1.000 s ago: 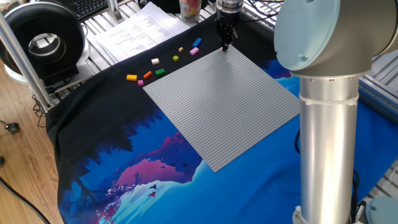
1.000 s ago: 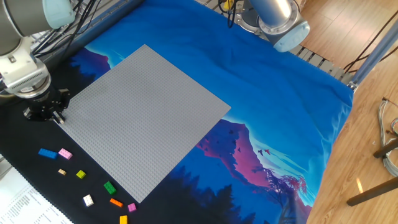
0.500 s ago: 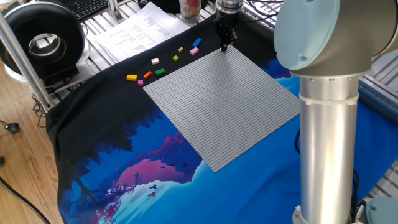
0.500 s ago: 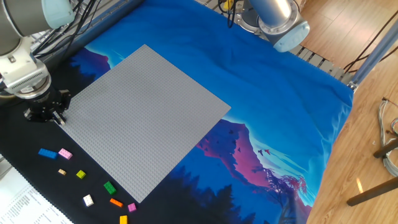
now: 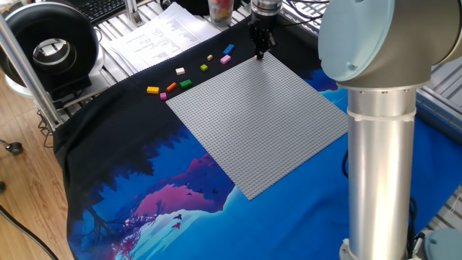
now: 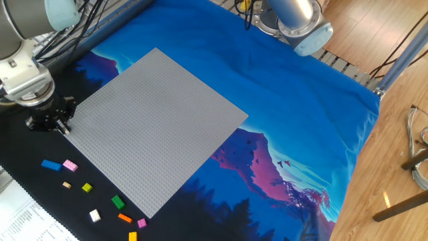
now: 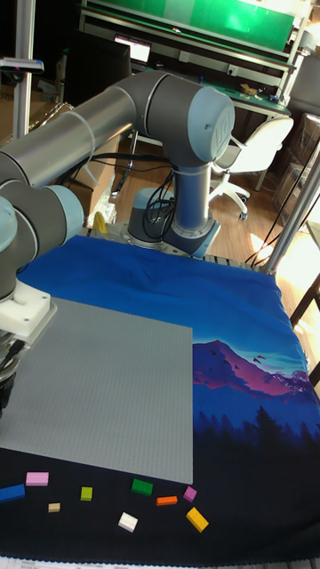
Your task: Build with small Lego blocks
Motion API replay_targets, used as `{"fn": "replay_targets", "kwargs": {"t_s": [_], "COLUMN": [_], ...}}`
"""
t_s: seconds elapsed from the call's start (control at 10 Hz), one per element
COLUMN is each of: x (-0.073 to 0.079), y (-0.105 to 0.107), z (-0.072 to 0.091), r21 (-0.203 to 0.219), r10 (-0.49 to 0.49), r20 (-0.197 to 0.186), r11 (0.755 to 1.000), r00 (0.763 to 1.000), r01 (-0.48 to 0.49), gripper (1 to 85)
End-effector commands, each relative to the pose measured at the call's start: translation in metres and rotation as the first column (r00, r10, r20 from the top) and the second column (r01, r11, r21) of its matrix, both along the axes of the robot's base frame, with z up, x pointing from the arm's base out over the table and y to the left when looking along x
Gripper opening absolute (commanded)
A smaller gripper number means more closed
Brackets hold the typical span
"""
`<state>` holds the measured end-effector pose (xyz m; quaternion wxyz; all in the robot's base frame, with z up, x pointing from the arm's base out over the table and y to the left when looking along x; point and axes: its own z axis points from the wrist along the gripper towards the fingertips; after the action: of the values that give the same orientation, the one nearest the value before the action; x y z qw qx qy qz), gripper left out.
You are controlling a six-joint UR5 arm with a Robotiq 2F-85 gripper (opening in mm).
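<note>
One fixed view: hand point(image 5: 261, 53) low over far corner of grey baseplate point(image 5: 260, 119), fingers seemingly together, nothing visibly held. Small Lego blocks point(image 5: 186, 84) scattered on dark cloth beside plate edge.

The other fixed view: hand point(image 6: 61, 127) at plate's left corner; blue brick point(image 6: 51, 165), pink brick point(image 6: 70, 165) nearby.

Tall fixed view: bricks below baseplate; hand partly cut off at left edge.
</note>
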<state>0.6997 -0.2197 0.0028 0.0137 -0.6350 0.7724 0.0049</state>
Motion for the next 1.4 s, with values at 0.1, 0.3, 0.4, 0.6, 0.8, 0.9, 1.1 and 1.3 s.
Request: {"fn": "replay_targets", "kwargs": {"t_s": [0.1, 0.3, 0.4, 0.6, 0.8, 0.9, 1.1, 1.3], "x": [0.0054, 0.0077, 0.0081, 0.0081, 0.007, 0.006, 0.0027, 0.0004], "y": [0.0031, 0.0053, 0.0056, 0.0046, 0.0033, 0.0023, 0.0003, 0.0032], "z": [-0.0023, -0.005, -0.0049, -0.0042, -0.0034, -0.0016, 0.0041, 0.0048], "r21": [0.019, 0.028, 0.03, 0.026, 0.022, 0.018, 0.007, 0.018], "r10": [-0.006, 0.004, 0.008, 0.008, 0.007, 0.003, -0.009, -0.017], "r20": [0.016, 0.023, 0.025, 0.026, 0.023, 0.021, 0.016, 0.008], "r11": [1.0, 1.0, 1.0, 1.0, 1.0, 1.0, 1.0, 1.0], "r00": [1.0, 1.0, 1.0, 1.0, 1.0, 1.0, 1.0, 1.0], "r01": [0.006, -0.004, -0.009, -0.009, -0.008, -0.003, 0.009, 0.017], "gripper": [33.3, 40.7, 43.3, 46.0, 46.0, 46.0, 45.7, 45.0]}}
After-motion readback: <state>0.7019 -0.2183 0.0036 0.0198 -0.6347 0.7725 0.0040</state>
